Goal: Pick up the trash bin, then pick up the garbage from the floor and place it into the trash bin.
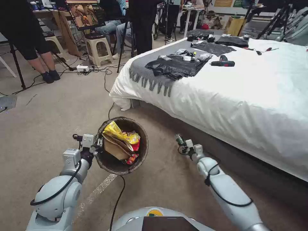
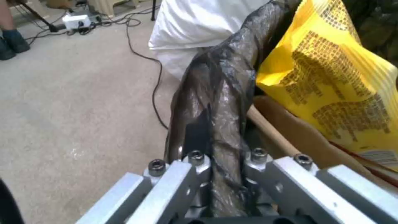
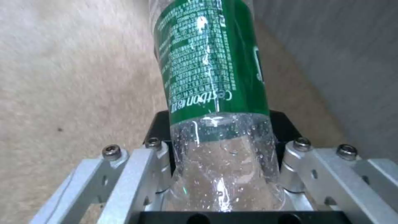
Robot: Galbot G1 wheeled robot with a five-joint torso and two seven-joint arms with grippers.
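Trash bin (image 1: 110,163): held above the carpet at the robot's front left, gripped at the rim; the dark liner bag (image 2: 219,102) is folded over that rim.
Left end effector (image 1: 98,148): pinched on the bin rim and liner together.
Bin contents: a yellow wrapper (image 1: 120,132), a brown paper bag (image 1: 115,147) and red-and-white packets (image 1: 133,157) are seen inside.
Right end effector (image 1: 183,144): closed on a clear bottle with a green label (image 3: 211,56), held over the floor beside the bed (image 1: 243,96).
Handling, bin: judged light and stiff-walled; the liner film is judged slippery, so the rim grip is best kept deep.
Handling, bottle: judged light, thin-walled, smooth, easily crushed; a hold on the body is judged sound.
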